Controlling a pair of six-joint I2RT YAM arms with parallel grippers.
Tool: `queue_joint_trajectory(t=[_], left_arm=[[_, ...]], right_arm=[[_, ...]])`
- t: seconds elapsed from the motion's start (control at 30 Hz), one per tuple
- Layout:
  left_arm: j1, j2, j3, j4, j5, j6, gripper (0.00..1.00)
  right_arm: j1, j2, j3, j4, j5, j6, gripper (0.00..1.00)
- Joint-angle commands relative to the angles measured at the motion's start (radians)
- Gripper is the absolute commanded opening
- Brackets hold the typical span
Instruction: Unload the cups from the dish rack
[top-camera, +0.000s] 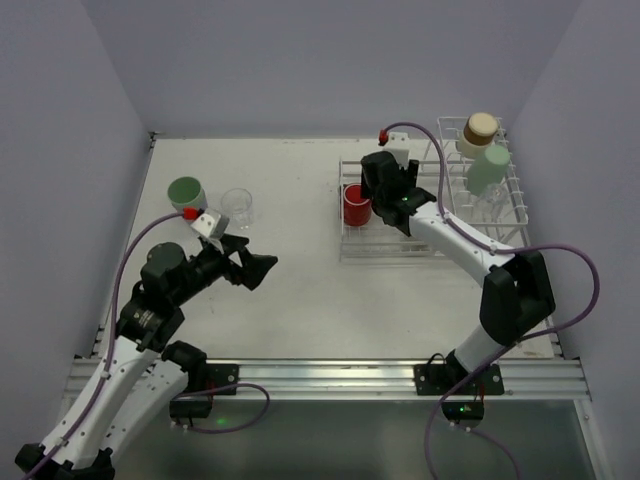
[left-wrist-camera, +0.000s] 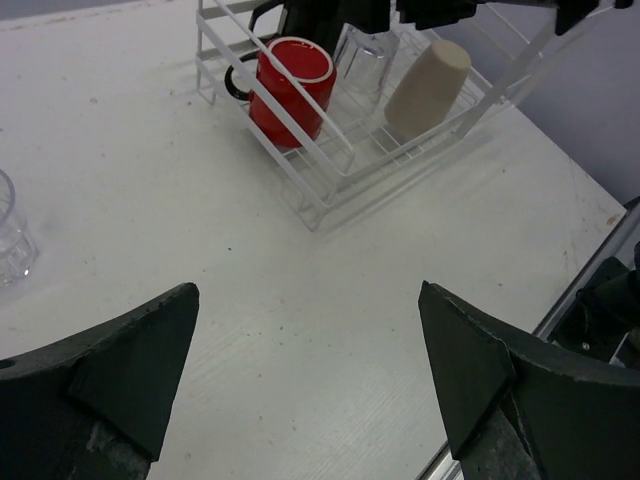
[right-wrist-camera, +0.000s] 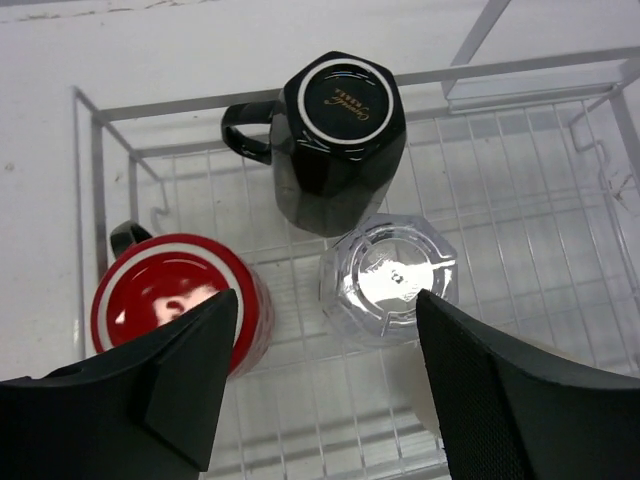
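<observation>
**two cups out on the table, the rest in the rack**

the left gripper (top-camera: 250, 268) hangs over the white tabletop (top-camera: 320, 310) with its jaws spread wide and nothing between them. behind it on the table, well clear of the rack, stand a pale green cup (top-camera: 186, 193) and, just beside it on the right, a clear faceted glass (top-camera: 237, 205), both upright.

the white wire dish rack (top-camera: 345, 250) sits at the far right of the table. the right gripper (top-camera: 395, 195) hovers over its low basket part, jaws open and holding nothing. from its wrist view the fingers (right-wrist-camera: 190, 380) frame three cups below: a shiny red mug (right-wrist-camera: 180, 300) at the left, mouth down; a black faceted mug with a handle (right-wrist-camera: 340, 140) turned bottom up at the back; and a second clear glass (right-wrist-camera: 390, 280), also upside down, just in front of the black one. a cream-coloured cup (left-wrist-camera: 430, 85) lies tilted in the basket beyond that glass. on the taller upright part, a tan-topped cup (top-camera: 480, 130) and another pale green tumbler (top-camera: 488, 168) sit one behind the other.
</observation>
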Motion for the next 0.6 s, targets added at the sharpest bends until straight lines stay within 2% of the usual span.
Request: queue_joint_trajectory(t=[0.0, 0.3, 0.57], left_arm=[[-0.022, -0.067, -0.002, 0.071, 0.022, 0.027, 0.95], [-0.134, -0.091, 0.006, 0.038, -0.021, 0.051, 0.96], [-0.159, -0.08, 0.009, 0.033, -0.03, 0.057, 0.97]], right_arm=[[-0.035, 0.066, 0.1, -0.022, 0.096, -0.019, 0.76], [-0.101, 0.174, 0.174, -0.072, 0.075, -0.001, 0.81], [-0.128, 0.209, 0.162, -0.088, 0.043, 0.031, 0.83]])
